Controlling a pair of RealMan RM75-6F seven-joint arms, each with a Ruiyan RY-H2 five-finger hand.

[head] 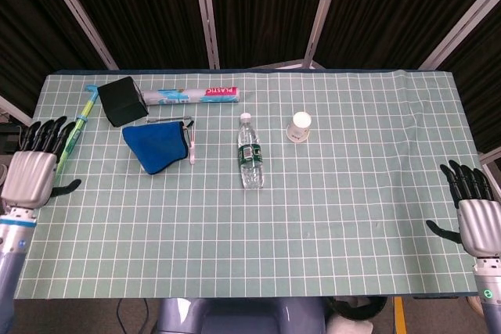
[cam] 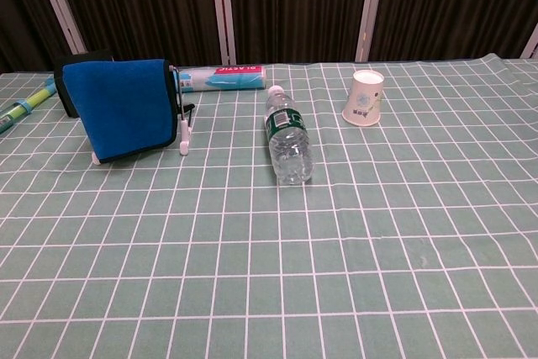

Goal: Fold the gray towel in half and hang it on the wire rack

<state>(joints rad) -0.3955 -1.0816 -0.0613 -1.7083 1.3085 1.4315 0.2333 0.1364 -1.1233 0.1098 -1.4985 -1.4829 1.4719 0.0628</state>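
Towel [cam: 122,115] draped over rack [cam: 183,128], blue face outward, dark edge showing behind at upper left; hangs folded, lower corner near the mat. In head view, towel [head: 155,146] to the right of left hand [head: 33,171], about level with its fingers, rack's white foot [head: 191,145] just right of the cloth. Left hand at near left table edge, back up, fingers spread, nothing in it. Right hand [head: 473,213] at near right edge, likewise released, fingers apart, thumb out to the side; far from towel, across the whole mat. Neither hand visible in chest view.

Dark pad [head: 121,100] beyond towel, tilted. Tube [head: 194,96] marked PLASTIC lying just right of the pad, near far edge. Green-blue stick [head: 77,127] lying lengthwise just ahead of left hand's fingers. Bottle [head: 250,152] on its side mid-table, cap pointing away. Cup [head: 299,126] upside down, beyond and right of bottle.
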